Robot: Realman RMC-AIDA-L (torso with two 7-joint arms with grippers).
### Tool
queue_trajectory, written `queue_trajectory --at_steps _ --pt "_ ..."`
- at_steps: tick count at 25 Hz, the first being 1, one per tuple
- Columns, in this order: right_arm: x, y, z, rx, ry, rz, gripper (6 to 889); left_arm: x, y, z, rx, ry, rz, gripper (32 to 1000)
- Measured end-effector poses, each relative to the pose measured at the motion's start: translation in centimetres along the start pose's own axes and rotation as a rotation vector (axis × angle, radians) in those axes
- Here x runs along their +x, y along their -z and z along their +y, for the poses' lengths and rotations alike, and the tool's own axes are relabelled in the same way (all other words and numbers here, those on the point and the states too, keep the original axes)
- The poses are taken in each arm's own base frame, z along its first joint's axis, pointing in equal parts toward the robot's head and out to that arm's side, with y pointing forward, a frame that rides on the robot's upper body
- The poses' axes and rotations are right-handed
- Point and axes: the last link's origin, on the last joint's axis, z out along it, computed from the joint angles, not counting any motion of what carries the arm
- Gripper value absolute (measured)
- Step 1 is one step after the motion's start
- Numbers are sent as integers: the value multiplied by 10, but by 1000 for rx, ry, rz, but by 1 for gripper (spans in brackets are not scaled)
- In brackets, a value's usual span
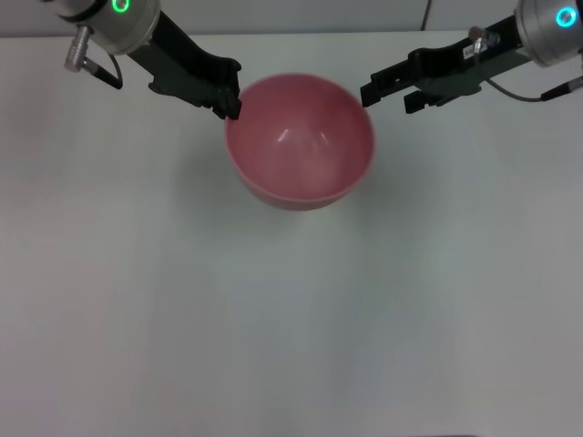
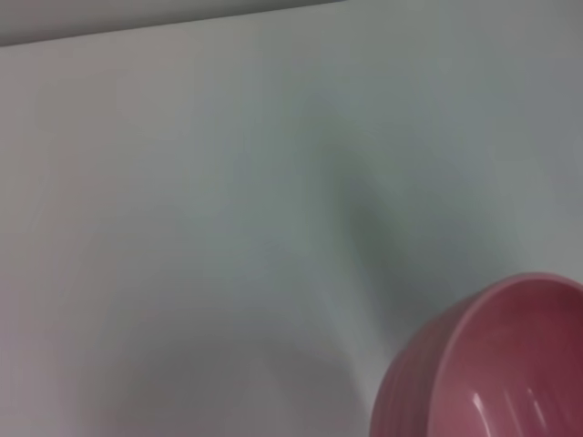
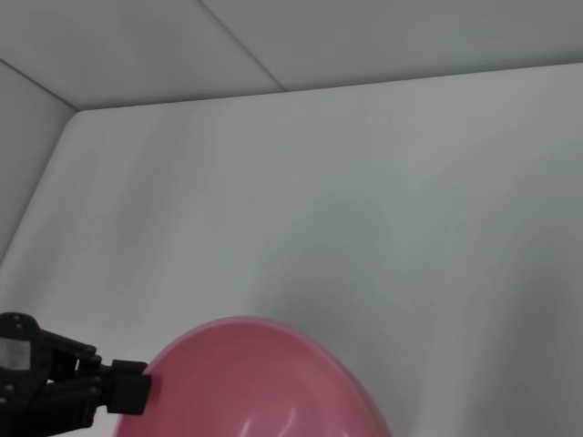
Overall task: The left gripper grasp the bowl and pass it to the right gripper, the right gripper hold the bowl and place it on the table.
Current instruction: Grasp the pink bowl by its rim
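Observation:
The pink-red bowl hangs tilted a little above the white table, casting a soft shadow. My left gripper, on the green-lit arm, is shut on the bowl's left rim. The right gripper, on the blue-lit arm, stands open right at the bowl's right rim, and I cannot tell whether it touches. The left wrist view shows part of the bowl over the table. In the right wrist view the bowl fills the lower edge, with the left gripper at its rim.
The table's far edge meets a pale wall behind both arms. A grey cable loops under the right arm.

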Motion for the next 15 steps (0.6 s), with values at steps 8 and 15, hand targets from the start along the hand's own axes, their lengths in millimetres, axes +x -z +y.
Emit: queue_trajectory --at_steps 8,15 --pt "2 -19 7 -3 1 14 823 3 0 5 0 -10 0 65" --pt "6 -29 13 -5 7 38 822 6 1 8 -1 -13 6 65"
